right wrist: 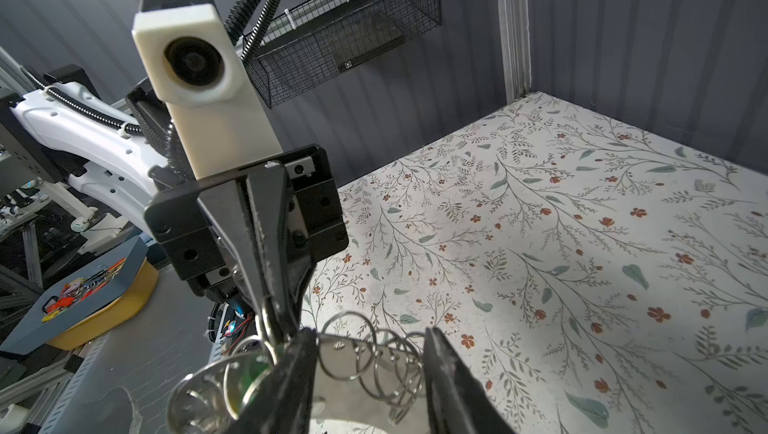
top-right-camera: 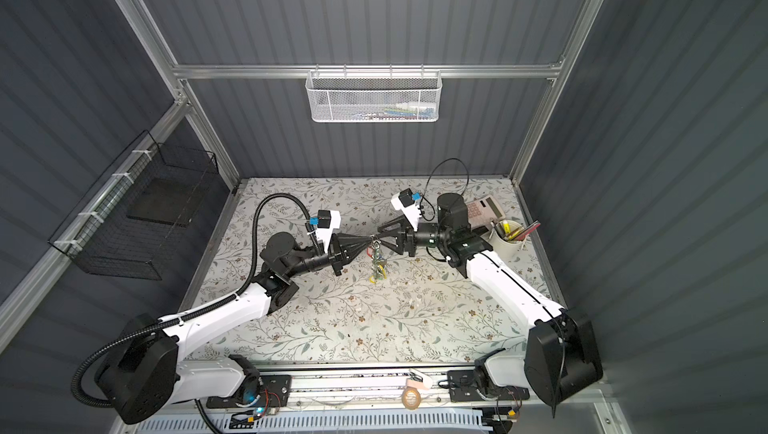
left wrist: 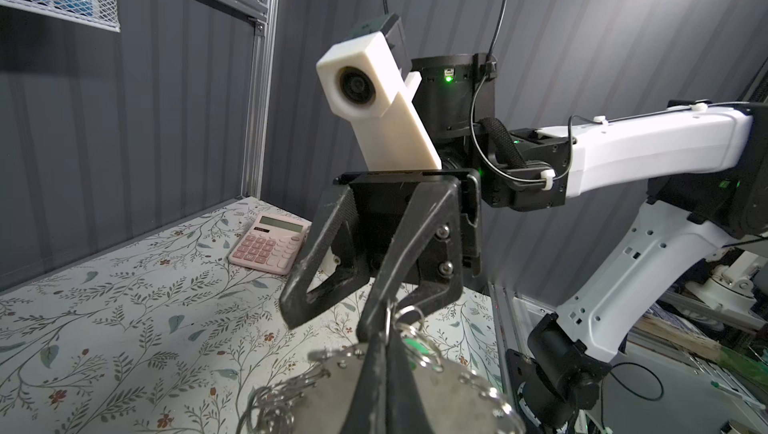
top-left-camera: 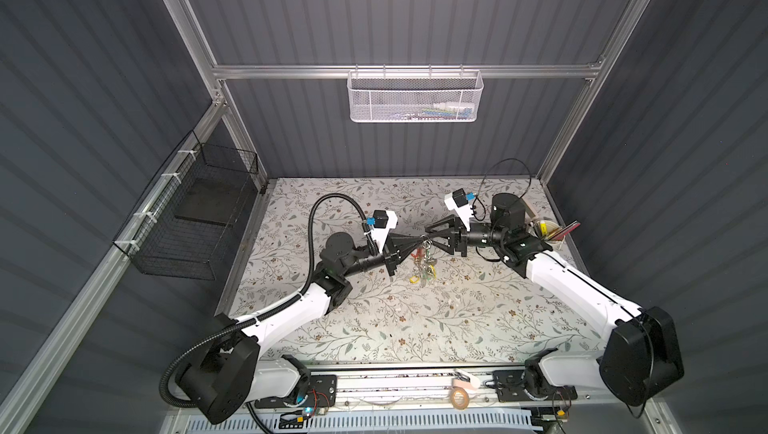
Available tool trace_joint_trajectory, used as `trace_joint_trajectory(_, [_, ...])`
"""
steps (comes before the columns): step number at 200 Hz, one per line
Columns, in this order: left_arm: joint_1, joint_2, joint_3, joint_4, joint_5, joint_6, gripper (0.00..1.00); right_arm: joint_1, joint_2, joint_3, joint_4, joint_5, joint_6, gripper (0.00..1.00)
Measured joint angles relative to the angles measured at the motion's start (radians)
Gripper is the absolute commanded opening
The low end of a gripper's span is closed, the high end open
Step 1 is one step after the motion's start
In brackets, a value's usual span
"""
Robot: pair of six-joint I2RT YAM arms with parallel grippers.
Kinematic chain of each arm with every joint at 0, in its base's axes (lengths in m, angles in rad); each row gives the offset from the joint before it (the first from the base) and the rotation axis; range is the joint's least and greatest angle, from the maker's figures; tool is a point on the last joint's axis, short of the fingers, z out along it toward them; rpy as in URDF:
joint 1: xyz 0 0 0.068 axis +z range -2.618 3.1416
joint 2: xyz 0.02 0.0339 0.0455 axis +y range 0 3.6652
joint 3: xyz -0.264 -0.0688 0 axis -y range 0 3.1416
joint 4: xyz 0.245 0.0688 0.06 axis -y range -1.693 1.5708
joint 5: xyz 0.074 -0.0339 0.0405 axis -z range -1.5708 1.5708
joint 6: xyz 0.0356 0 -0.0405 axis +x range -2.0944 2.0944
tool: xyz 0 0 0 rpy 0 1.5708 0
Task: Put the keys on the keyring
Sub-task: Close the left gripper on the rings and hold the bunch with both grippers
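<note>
A: Top views first; what hangs in the middle?

B: In both top views the keyring (top-left-camera: 423, 263) hangs over the floral tabletop (top-left-camera: 457, 320), right where the left fingers (top-left-camera: 405, 241) and right fingers (top-left-camera: 430, 229) meet tip to tip; its tags are small, but yellow and red show there.

A: Any writing?

B: The white mesh basket (top-left-camera: 415, 97) holds something with coloured print, too blurred to read; in a top view a pink calculator (top-right-camera: 484, 207) lies near a pen cup (top-right-camera: 508, 251), its key legends illegible.

A: Left wrist view?

B: The left fingers (left wrist: 374, 378) are pressed together on a small silver ring; the keys (left wrist: 415, 347), green tag showing, sit just beside their tips, against the grey keyring (left wrist: 332, 403); the right fingers (left wrist: 328, 228) stand partly apart.

A: Right wrist view?

B: The right fingers (right wrist: 295, 374) are part-spread and do not hold the keyring (right wrist: 357, 351); its grey band reaches from one to the other, well above the tabletop (right wrist: 582, 245); silver rings (right wrist: 345, 349) hang along it; the green tag (right wrist: 245, 374) shows through one; a white label (right wrist: 347, 64) on the black wire basket (right wrist: 345, 25) is too small to read.
</note>
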Motion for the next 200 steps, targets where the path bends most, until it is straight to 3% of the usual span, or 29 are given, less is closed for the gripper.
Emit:
trace_joint_trajectory(64, [0.0, 0.008, -0.019, 0.06, -0.021, -0.037, 0.0, -0.078, -0.074, -0.032, 0.107, -0.013, 0.101, 0.49])
trace_joint_trajectory(102, [-0.001, 0.008, -0.019, 0.072, -0.021, -0.046, 0.0, -0.046, -0.076, -0.032, 0.15, -0.043, 0.124, 0.47])
trace_joint_trajectory(145, [-0.001, 0.008, -0.019, 0.072, -0.023, -0.049, 0.0, -0.016, -0.033, -0.032, 0.157, -0.072, 0.138, 0.34])
trace_joint_trajectory(181, [-0.003, 0.008, -0.019, 0.072, -0.041, -0.058, 0.0, -0.014, -0.023, -0.033, 0.159, -0.081, 0.142, 0.16])
trace_joint_trajectory(200, [-0.005, 0.008, -0.02, 0.073, -0.051, -0.061, 0.0, -0.013, -0.023, -0.035, 0.159, -0.083, 0.148, 0.15])
